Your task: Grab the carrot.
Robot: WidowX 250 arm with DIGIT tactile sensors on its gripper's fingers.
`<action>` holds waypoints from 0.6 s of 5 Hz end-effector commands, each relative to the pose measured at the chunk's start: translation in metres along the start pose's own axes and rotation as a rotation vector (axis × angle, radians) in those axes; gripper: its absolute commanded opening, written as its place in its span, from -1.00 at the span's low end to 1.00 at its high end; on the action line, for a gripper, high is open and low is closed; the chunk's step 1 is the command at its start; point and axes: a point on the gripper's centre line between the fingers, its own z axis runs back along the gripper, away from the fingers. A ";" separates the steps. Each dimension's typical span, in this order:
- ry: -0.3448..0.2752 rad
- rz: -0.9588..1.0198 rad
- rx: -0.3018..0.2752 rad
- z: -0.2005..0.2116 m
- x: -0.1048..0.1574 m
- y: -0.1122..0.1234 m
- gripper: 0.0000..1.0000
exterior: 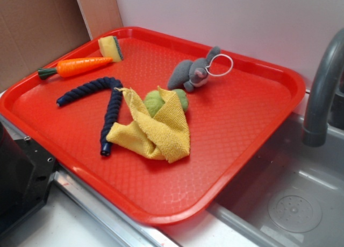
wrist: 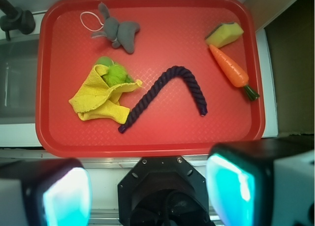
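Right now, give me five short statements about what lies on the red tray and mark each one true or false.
1. The carrot lies on the red tray, its tip next to the yellow sponge. True.
2. The gripper is shut on the carrot. False: its fingers are wide apart with nothing between them, off the tray's near edge.
3. The dark blue rope lies draped over the carrot. False: the rope lies apart from it, nearer the middle of the tray.
4. The yellow cloth partly wraps a green fuzzy thing. True.
5. The grey plush toy sits in the sink. False: it lies on the tray.
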 end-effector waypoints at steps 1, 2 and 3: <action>0.000 0.000 0.000 0.000 0.000 0.000 1.00; 0.053 -0.114 0.045 -0.050 0.027 0.039 1.00; 0.023 -0.184 0.099 -0.080 0.054 0.086 1.00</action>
